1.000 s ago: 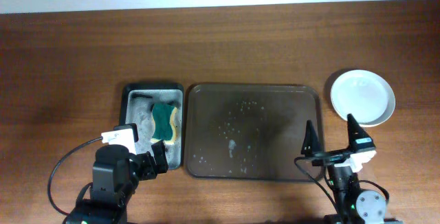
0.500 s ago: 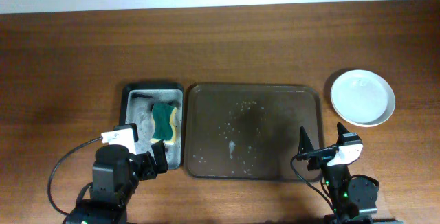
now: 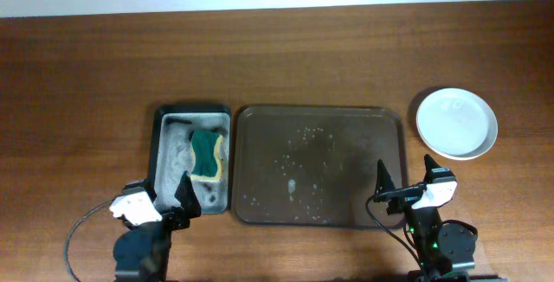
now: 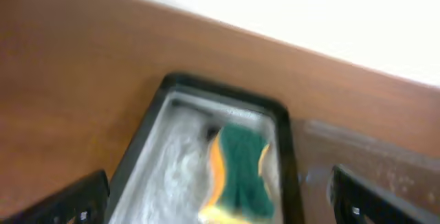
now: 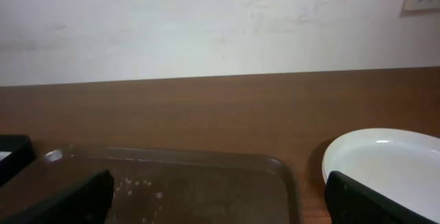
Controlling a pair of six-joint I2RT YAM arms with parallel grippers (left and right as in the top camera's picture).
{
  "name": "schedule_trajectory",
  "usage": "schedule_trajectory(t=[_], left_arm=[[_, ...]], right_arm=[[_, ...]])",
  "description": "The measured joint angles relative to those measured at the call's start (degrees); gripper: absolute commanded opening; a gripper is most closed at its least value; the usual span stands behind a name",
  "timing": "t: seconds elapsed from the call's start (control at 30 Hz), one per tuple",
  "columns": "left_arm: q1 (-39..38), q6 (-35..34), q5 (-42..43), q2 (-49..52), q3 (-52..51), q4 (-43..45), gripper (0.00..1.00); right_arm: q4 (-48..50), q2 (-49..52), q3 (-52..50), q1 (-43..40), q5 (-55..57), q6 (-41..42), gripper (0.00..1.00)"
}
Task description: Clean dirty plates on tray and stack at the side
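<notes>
The dark brown tray (image 3: 260, 118) lies mid-table with no plates on it, only specks of foam; the right wrist view shows its far rim (image 5: 206, 157). A white plate (image 3: 456, 123) sits on the table right of the tray, also in the right wrist view (image 5: 385, 157). I cannot tell how many plates lie under it, and no mint-green plate shows. My left gripper (image 3: 157, 202) is open and empty at the front edge, before the sponge tray (image 4: 220, 210). My right gripper (image 3: 409, 189) is open and empty at the tray's front right corner (image 5: 220, 207).
A black-rimmed metal sponge tray (image 3: 164, 113) stands left of the brown tray and holds a green and yellow sponge (image 3: 206, 152) in foam. The sponge (image 4: 240, 165) and the sponge tray's rim (image 4: 227, 97) show in the left wrist view. A pale wall runs behind the table.
My left arm has shifted slightly left and turned, staying in front of the sponge tray. My right arm moved down a little earlier and then stayed still.
</notes>
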Motion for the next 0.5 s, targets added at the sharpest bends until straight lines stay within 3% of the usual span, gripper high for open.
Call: schedule_trajectory(t=[0.1,0.2,0.5], left_arm=[[0.0,4.5,0.0,-2.6,-7.8,20.8,0.99],[0.0,10.5,0.9,-2.7,-8.8,17.6,0.99],[0.0,12.2,2.0,-2.8,-8.8,17.6,0.99]], right_arm=[[0.0,0.0,0.0,0.0,0.0,0.0,0.99],[0.0,0.0,0.0,0.0,0.0,0.0,0.99],[0.0,0.0,0.0,0.0,0.0,0.0,0.99]])
